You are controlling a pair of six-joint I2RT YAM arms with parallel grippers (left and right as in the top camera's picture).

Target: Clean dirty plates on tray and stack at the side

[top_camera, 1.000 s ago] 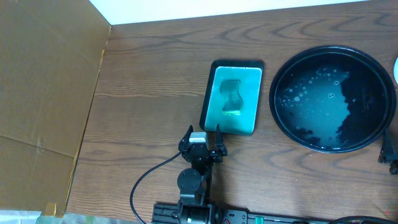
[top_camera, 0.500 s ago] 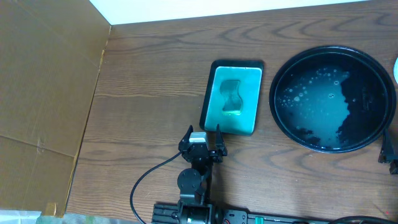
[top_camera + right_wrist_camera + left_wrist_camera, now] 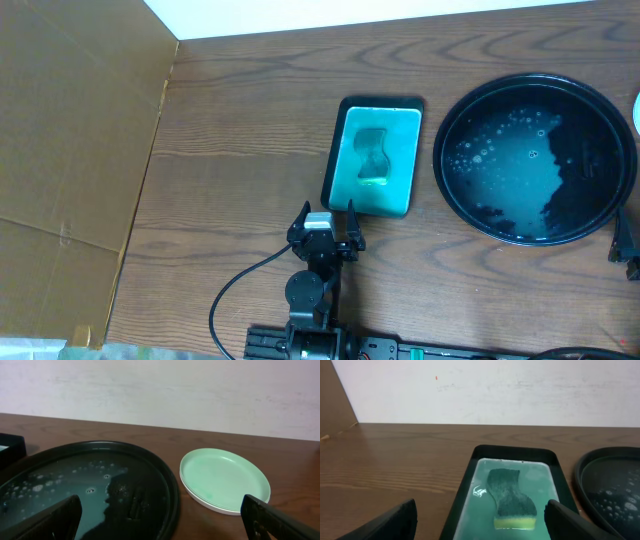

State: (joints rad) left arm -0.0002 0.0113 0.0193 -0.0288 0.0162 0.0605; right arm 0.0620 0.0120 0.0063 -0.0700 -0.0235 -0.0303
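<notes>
Tabletop (image 3: 250, 150) of brown wood is filling the overhead view, with a sheet of cardboard (image 3: 70, 150) lying along its left side. A rectangular black-rimmed dish (image 3: 335, 150) is sitting near the middle, holding teal water and a sponge (image 3: 373, 155). Just beside it to the right, the round black tray (image 3: 445, 120) is resting flat, carrying a film of bubbly water. The left gripper (image 3: 327, 213) is hovering at the near end of the dish, its fingers spread wide and gripping nothing. The right gripper (image 3: 628, 245) is showing only as a dark sliver at the right edge, near the tray's rim.

From the left wrist, both fingers (image 3: 395, 520) are standing far apart at the bottom corners, with the dish and sponge lying ahead between them; nothing is being held. The tray's rim is peeking in at the right.

From the right wrist, the fingers (image 3: 50, 520) are likewise gaping wide and empty. The plates (image 3: 225, 477) are sitting stacked on the table just to the right of the tray, apart from its rim; how many are making up the stack I cannot tell. A pale wall (image 3: 160, 390) is rising behind the table.
</notes>
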